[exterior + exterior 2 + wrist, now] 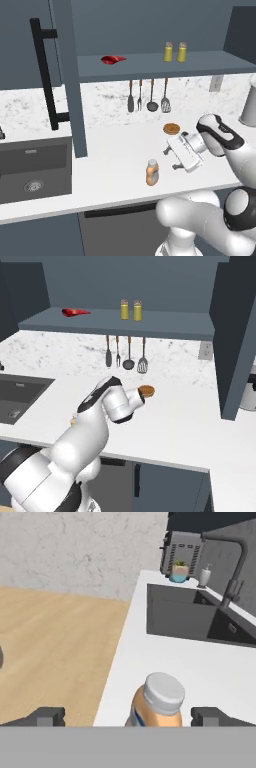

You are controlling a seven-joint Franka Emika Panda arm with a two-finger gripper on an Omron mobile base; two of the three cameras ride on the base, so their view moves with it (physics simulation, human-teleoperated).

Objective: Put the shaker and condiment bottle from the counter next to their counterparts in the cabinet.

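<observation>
While the dark blue-grey wall cabinet (150,66) stood open, its shelf held two yellow-green shakers with grey caps (175,52) side by side and a glossy red flattish bottle (113,60) further left. On the white counter (115,150), the orange-tan white-capped squeeze bottle (156,704) stood upright in front of the spread fingertips of the two-finger gripper (127,716), untouched.

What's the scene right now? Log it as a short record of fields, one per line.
shelf: two shakers side by side in the open cabinet, red bottle to their left
counter: orange bottle upright on the counter, near its front edge
gripper: gripper open, fingertips still short of the orange bottle, not closed on it
left to do: orange bottle not yet moved
</observation>
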